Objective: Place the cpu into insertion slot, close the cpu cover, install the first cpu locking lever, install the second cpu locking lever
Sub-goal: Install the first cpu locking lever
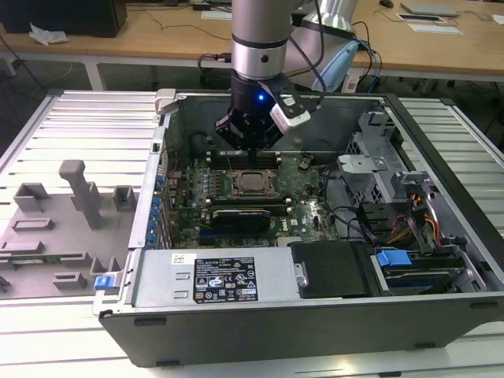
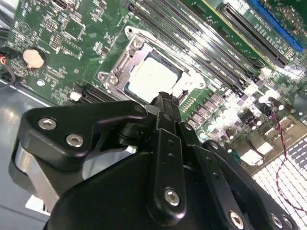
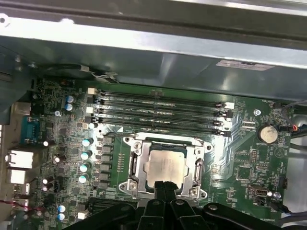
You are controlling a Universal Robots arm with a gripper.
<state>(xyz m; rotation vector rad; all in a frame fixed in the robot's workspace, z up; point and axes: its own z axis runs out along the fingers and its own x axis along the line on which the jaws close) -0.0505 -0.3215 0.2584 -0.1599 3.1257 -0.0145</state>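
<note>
Ribbed metal table [image 1: 71, 118] carries an open computer case [image 1: 315, 331], with wooden desks [image 1: 157, 35] across the back of the room. Down inside the case the claw [image 3: 165, 186] hangs from the arm. Its two black fingers [image 2: 165, 124] are drawn together with barely a line between them: narrow, and nothing held. In both wrist views the tips stand over one edge of the socket; whether they touch anything below cannot be told.

Right under the claw's tips lies the cpu [image 3: 165, 166], a pale silvery-beige square. It sits flat in the insertion slot [image 3: 144, 148], whose dark frame shows as a thin border round the chip. Around that the cpu cover [image 3: 197, 163] lies flat on the slot — a silver-grey metal frame with the chip showing through its window.

Just beyond the slot from the claw, long black memory slots [image 3: 158, 110] run side by side on the green board [image 3: 240, 158]. A round coin cell [image 3: 267, 134] sits further off, to one side of the claw. Past the memory slots rises the grey case wall [image 3: 144, 62]. In the exterior view a grey tray of fixtures [image 1: 71, 205] lies on the table outside the case — well away from the claw, on the exterior view's left.
</note>
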